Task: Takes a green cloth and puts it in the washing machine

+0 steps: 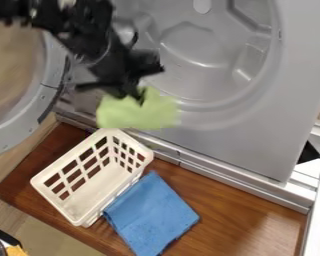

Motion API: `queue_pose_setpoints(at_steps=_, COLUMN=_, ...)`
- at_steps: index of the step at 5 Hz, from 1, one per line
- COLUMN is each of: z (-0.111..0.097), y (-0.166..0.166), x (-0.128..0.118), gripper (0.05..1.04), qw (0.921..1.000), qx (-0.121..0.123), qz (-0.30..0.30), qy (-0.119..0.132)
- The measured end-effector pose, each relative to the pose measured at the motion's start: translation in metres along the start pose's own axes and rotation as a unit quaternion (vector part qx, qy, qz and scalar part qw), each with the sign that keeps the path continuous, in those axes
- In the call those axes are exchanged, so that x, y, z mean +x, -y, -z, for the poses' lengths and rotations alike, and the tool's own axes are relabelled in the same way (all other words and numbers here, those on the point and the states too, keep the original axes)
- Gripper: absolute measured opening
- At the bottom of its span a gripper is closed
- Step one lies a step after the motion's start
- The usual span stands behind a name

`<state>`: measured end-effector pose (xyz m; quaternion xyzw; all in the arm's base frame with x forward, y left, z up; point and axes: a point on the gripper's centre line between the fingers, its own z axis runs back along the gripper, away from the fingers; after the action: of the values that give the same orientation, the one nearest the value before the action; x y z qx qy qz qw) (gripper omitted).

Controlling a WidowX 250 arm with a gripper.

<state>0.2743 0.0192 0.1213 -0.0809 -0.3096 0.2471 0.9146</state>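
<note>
My black gripper (135, 96) is at the upper left of centre, pointing down in front of the washing machine (256, 130). It is shut on the green cloth (141, 114), which hangs bunched from the fingertips. The cloth stands out against the lower left rim of the machine's round opening, just above the white basket's upper end. The opening's grey interior lies up and to the right of the gripper, and part of the opening's left side is hidden behind the arm.
The round door (19, 131) stands open at the left. Below the machine, a white plastic basket (74, 191) and a folded blue cloth (151, 214) lie side by side on a brown wooden board (239, 210). A white frame edge (317, 200) runs along the right.
</note>
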Motion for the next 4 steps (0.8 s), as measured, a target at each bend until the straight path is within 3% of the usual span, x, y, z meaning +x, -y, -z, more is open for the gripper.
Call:
queue_pose_setpoints(at_steps=2, z=0.032, y=0.024, x=0.037, gripper=0.055, qw=0.9986, qx=-0.051, qz=-0.002, qy=0.014)
queue_pose_setpoints(at_steps=3, z=0.06, y=0.033, x=0.044, gripper=0.055, qw=0.9963, qx=-0.081, qz=0.014, qy=0.026)
queue_pose_setpoints(at_steps=4, z=0.087, y=0.044, x=0.051, gripper=0.055, qw=0.9936, qx=-0.108, qz=0.025, qy=0.022)
